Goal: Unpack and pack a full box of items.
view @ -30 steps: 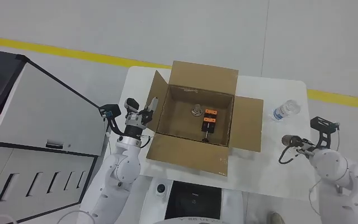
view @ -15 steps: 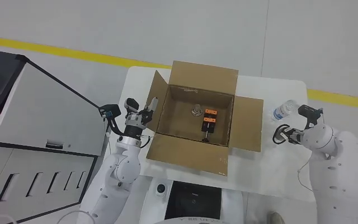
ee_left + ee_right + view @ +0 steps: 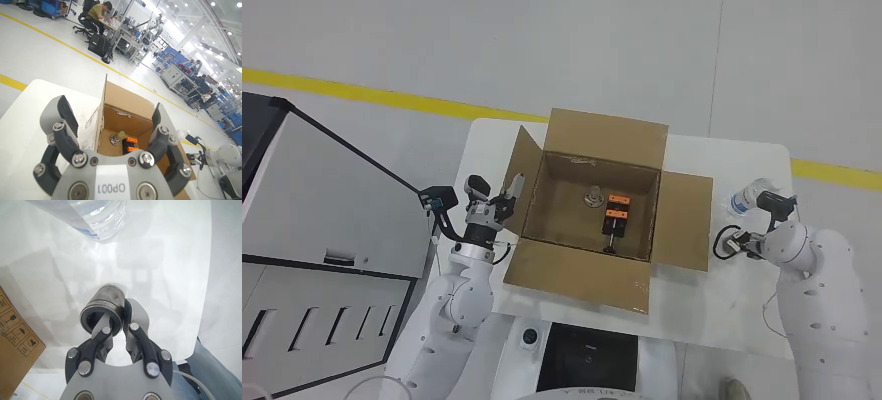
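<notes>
The top camera is looking straight down on the table [image 3: 702, 155] and open cardboard box [image 3: 607, 130]. The left wrist camera is peering into that box from beside it. The right one is hanging close over the table, catching a box corner and the water bottle [image 3: 100, 219].

Box: a brown cardboard box [image 3: 607, 132] stands open in the middle of the white table [image 3: 742, 300], with all four flaps folded out.
Inside the box: an orange and black block part [image 3: 615, 215] lies on the bottom. It is just beside a small round metal piece with a pale stub [image 3: 593, 197].
Tube: a short shiny metal tube [image 3: 103, 308], hollow, is over the table to the right of the box. The right gripper [image 3: 117, 316] pinches its wall, one finger inside and one outside.
Bottle: a clear plastic water bottle [image 3: 745, 198] lies on its side on the table, near the tube.
</notes>
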You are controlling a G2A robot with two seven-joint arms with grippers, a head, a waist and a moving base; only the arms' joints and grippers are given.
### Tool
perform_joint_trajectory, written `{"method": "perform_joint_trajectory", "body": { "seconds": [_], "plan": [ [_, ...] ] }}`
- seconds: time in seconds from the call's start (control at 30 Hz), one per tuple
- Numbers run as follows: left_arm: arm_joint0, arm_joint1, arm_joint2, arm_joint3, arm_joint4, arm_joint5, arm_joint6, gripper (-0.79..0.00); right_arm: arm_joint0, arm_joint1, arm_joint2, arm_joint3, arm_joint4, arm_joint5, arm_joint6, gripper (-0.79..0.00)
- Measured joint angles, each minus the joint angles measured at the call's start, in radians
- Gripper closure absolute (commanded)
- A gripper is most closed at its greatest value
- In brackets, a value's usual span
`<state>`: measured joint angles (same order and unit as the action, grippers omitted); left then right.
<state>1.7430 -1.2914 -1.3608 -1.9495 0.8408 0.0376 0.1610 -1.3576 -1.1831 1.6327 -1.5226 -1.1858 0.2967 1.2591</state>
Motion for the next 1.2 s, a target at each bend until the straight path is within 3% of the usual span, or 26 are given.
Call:
{"method": "perform_joint_trajectory", "body": {
  "seconds": [0.33,0.47,0.83,0.97,1.2],
  "plan": [
    [0.0,0.0,0.0,0.0,0.0,0.0,0.0,-0.785,0.003,0.0,-0.008,0.025,-0.005,0.0,-0.017,0.0],
    [0.0,0.0,0.0,0.0,0.0,0.0,0.0,-0.785,-0.003,0.002,-0.001,0.014,0.002,-0.003,-0.013,-0.129],
    [0.0,0.0,0.0,0.0,0.0,0.0,0.0,-0.785,-0.029,0.009,0.042,-0.046,0.019,-0.018,0.001,-0.182],
    [0.0,0.0,0.0,0.0,0.0,0.0,0.0,-0.785,-0.057,0.014,0.081,-0.12,0.046,-0.035,0.021,-0.197],
    [0.0,0.0,0.0,0.0,0.0,0.0,0.0,-0.785,-0.13,0.025,0.205,-0.374,0.104,-0.053,0.084,-0.212]
  ]
}}
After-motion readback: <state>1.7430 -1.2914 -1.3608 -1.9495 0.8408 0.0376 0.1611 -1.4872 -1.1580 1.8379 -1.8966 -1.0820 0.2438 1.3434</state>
